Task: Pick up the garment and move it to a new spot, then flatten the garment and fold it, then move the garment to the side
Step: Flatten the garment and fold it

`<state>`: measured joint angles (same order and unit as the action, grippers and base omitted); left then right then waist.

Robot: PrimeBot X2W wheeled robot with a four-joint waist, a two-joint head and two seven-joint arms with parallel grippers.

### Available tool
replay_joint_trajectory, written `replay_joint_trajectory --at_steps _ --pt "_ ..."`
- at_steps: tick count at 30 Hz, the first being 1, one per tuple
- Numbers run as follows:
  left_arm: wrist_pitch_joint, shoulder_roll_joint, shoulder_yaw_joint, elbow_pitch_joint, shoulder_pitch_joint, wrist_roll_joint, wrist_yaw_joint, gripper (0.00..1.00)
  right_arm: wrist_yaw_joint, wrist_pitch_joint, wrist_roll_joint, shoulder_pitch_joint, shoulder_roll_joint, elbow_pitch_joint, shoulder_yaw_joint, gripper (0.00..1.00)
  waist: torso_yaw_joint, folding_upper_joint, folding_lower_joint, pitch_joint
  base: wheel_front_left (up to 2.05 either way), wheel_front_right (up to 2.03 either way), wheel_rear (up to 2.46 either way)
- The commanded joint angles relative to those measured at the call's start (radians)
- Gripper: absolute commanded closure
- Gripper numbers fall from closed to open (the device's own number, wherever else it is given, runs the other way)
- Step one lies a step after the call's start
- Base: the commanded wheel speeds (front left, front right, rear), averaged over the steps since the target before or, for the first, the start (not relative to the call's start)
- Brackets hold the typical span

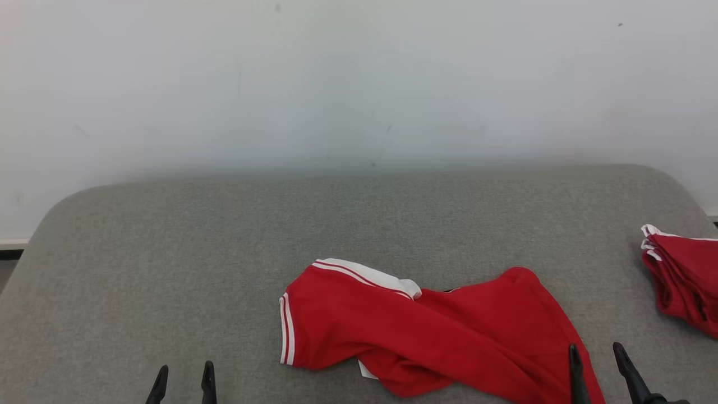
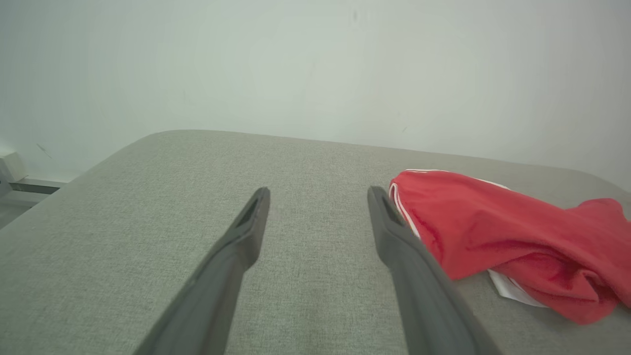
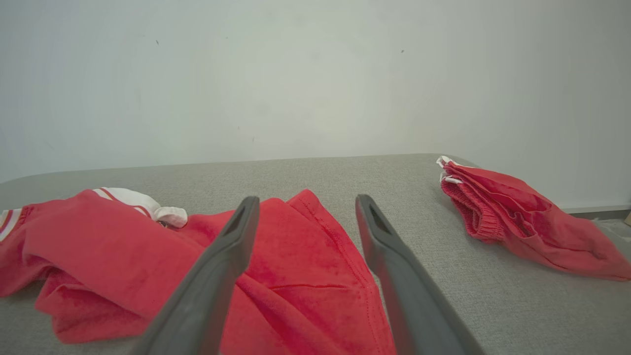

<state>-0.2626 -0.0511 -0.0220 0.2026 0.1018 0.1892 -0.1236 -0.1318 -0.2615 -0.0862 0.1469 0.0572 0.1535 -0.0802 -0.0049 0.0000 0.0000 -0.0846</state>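
A crumpled red garment (image 1: 437, 331) with a white collar and white-striped sleeve cuff lies on the grey padded surface (image 1: 224, 252), near its front edge. In the left wrist view the garment (image 2: 493, 231) sits just right of my fingers. My left gripper (image 1: 182, 381) is open over bare fabric, left of the garment and apart from it, its jaws (image 2: 318, 217) empty. My right gripper (image 1: 595, 359) is open at the garment's right end, one finger over the cloth; the right wrist view shows the garment (image 3: 123, 246) beneath the gripper (image 3: 305, 222), nothing held.
A second red garment (image 1: 684, 275), folded into a pile with white trim, lies at the surface's right edge, shown also in the right wrist view (image 3: 517, 217). A pale wall (image 1: 359, 84) rises behind the surface. Bare grey fabric spreads to the left and back.
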Motion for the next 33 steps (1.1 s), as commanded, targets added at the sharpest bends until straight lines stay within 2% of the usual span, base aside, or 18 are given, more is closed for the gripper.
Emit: replay_joint_trajectory --at_steps 1,13,19,27,33 --pt "-0.003 0.001 0.0 0.002 -0.008 0.003 -0.002 0.0 0.002 -0.004 -0.006 -0.001 -0.002 -0.001 0.004 0.0 -0.011 0.0 0.0 0.001 0.0 0.0 0.0" --pt "-0.003 0.001 -0.008 0.028 -0.027 0.016 -0.004 0.0 0.002 -0.004 -0.02 -0.018 -0.005 0.004 0.029 0.0 -0.044 0.0 0.0 0.026 0.0 0.0 0.0" --pt "0.022 -0.009 0.022 0.135 -0.129 0.044 -0.007 0.0 0.002 -0.005 -0.033 -0.035 -0.006 0.018 0.055 0.0 -0.077 0.0 0.0 0.052 0.0 0.0 0.0" --pt "0.214 -0.041 0.085 0.262 -0.347 0.118 -0.007 0.0 0.002 -0.005 -0.032 -0.055 -0.007 0.023 0.081 0.0 -0.15 0.0 0.0 0.089 0.0 0.0 0.0" --pt "0.375 -0.085 0.086 0.363 -0.442 0.157 -0.001 0.0 0.002 -0.005 -0.029 -0.07 -0.007 0.02 0.09 0.0 -0.211 0.0 0.0 0.118 0.0 0.0 0.0"
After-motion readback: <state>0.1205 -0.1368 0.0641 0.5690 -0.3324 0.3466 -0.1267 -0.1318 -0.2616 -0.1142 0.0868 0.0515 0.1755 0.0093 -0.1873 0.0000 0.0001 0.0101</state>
